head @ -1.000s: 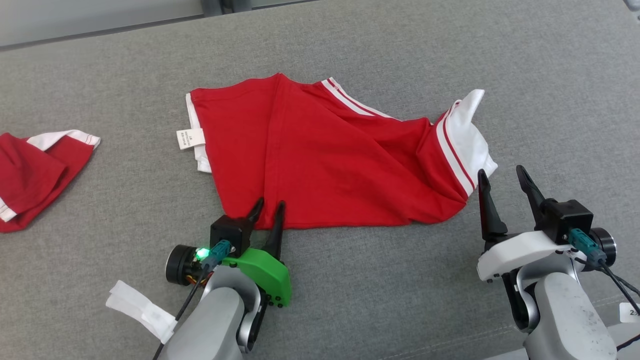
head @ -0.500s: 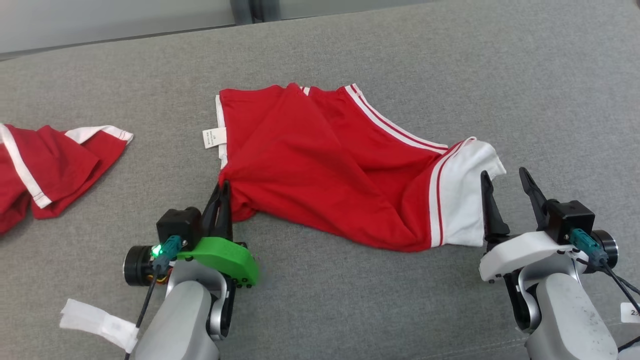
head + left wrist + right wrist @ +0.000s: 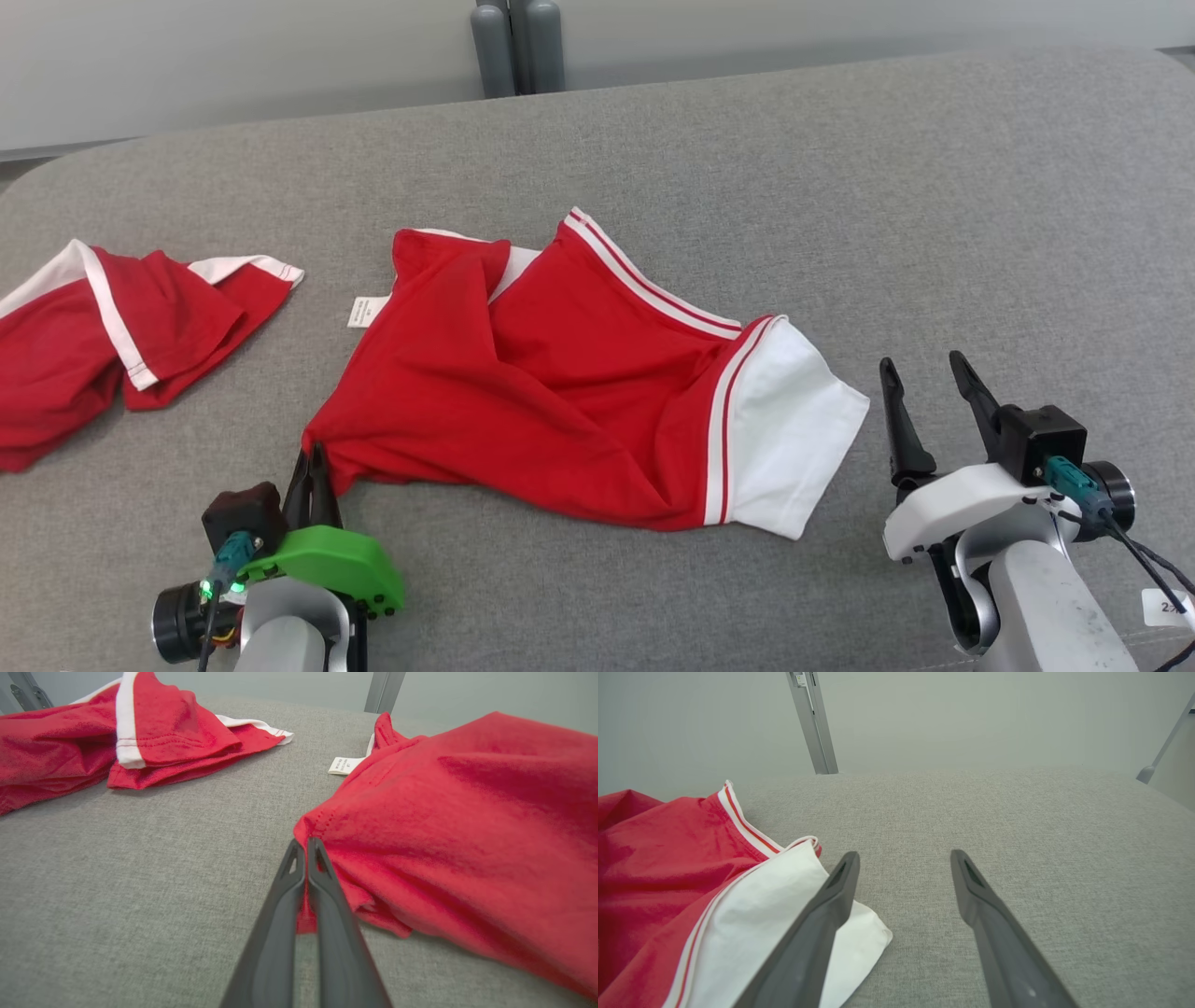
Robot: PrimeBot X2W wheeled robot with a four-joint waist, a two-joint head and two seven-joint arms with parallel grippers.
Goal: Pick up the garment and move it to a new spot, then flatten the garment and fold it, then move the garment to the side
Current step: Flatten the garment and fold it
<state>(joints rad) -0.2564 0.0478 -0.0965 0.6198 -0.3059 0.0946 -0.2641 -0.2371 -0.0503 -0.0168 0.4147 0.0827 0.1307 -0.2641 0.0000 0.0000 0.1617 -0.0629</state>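
Observation:
The garment (image 3: pixel 560 392) is red with white striped trim and a white panel at its right end, and it lies rumpled on the grey surface. My left gripper (image 3: pixel 313 462) is shut on the garment's near left corner (image 3: pixel 310 833), with red cloth pinched between its fingers. My right gripper (image 3: pixel 920 373) stands open just right of the white panel (image 3: pixel 752 919), apart from it, with nothing between its fingers (image 3: pixel 840 886).
A second red and white garment (image 3: pixel 121 336) lies crumpled at the far left (image 3: pixel 117 742). The grey padded surface (image 3: pixel 934 187) stretches to the right and back. Grey posts (image 3: pixel 518 47) stand behind its far edge, against a pale wall.
My left gripper closed on the garment's near corner and dragged it leftward and toward me. The camera view shifted too. The right gripper stayed open.

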